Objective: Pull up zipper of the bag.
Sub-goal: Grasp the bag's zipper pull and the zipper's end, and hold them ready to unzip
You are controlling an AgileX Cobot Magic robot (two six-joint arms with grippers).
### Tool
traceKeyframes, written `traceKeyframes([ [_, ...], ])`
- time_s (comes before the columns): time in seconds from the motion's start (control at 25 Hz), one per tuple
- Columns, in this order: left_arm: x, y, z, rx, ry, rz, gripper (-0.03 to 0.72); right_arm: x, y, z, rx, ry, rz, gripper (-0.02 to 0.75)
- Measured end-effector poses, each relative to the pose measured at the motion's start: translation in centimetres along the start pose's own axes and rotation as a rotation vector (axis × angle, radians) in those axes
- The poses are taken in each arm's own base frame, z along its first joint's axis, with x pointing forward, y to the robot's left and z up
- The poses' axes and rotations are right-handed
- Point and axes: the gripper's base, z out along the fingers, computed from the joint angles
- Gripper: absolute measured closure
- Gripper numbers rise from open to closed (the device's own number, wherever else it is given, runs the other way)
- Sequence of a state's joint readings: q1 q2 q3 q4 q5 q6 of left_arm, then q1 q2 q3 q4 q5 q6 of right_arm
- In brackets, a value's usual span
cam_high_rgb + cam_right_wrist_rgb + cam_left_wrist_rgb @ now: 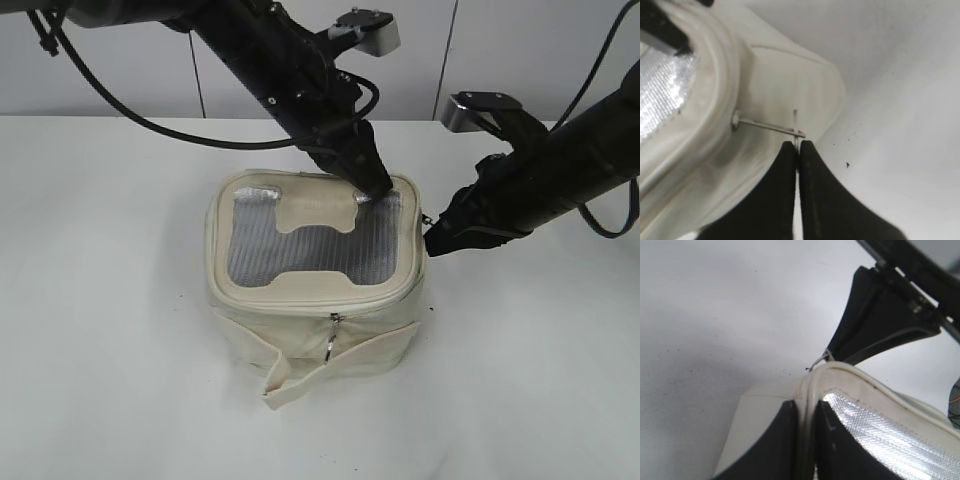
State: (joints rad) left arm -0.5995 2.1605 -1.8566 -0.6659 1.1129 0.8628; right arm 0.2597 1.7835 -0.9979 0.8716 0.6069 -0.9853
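Observation:
The cream-white bag (300, 340) stands on the table, its grey mesh lid panel (300, 245) facing up. The cream zipper (300, 305) runs round the lid edge; one silver slider with its pull (332, 335) hangs at the front. My left gripper (378, 190) is shut on the lid's rim (807, 400) at the back right corner. My right gripper (432, 240) is at the bag's right side, shut on the second slider's metal ring pull (775, 127), which is stretched out from the zipper track (715, 100).
The loose cream strap (285, 385) hangs down the bag's front to the white table (120, 300). The right arm's dark body (880, 320) shows just behind the lid corner in the left wrist view.

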Motion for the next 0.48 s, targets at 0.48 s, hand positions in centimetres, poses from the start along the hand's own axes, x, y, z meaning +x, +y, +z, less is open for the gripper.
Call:
traceKeyframes([
  [0.48, -0.1, 0.1, 0.1, -0.015, -0.008, 0.003, 0.611, 0.6, 2.4, -3.9, -0.072, 0.109, -0.038, 0.729],
])
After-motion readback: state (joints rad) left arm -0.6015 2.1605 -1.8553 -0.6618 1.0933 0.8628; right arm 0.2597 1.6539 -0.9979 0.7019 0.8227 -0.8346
